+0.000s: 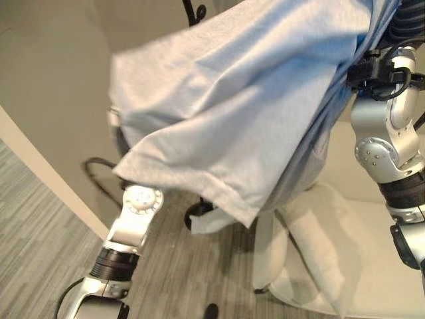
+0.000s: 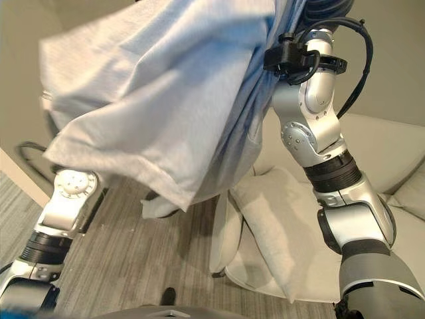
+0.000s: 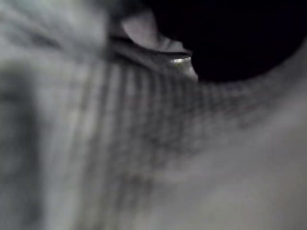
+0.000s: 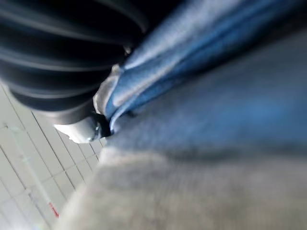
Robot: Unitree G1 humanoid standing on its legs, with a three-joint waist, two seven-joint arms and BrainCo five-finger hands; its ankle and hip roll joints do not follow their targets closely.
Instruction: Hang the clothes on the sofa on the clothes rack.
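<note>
No readable text, label or number anywhere.

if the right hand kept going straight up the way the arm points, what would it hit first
Probably nothing but the ceiling. The right hand grips the edge of the cloth, with the ceiling in view beyond; the black rack hook sits off toward the left.
</note>
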